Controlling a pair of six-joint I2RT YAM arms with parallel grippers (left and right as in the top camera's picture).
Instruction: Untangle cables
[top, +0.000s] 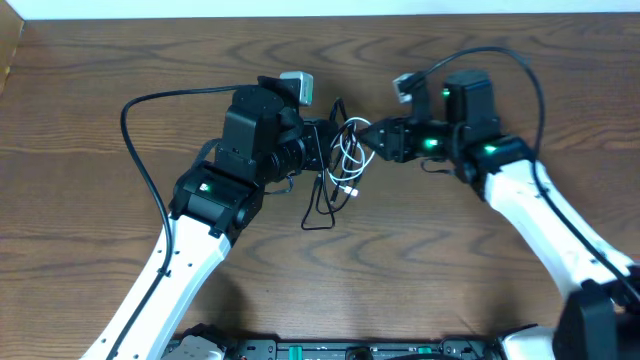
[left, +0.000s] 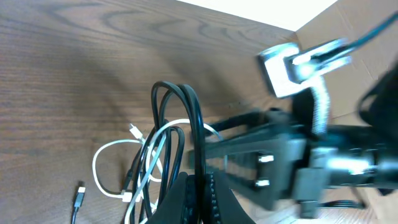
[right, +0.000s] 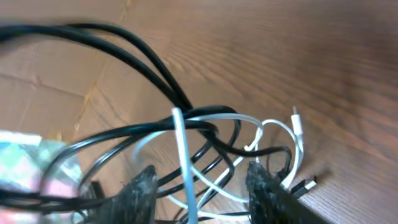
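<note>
Hard to trace where black cord (left: 200, 137) and white cord (right: 182, 155) cross; blurred up close. Looped together mid-table (top: 100, 80), between left gripper (top: 325, 145), pinched on black, and right gripper (top: 368, 140), jaws spread around strands.

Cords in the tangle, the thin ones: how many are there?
2. The black cord is pinched in the left gripper and loops out from it. The white cord coils beside and through the black one. They overlap, so another could be hidden.
</note>
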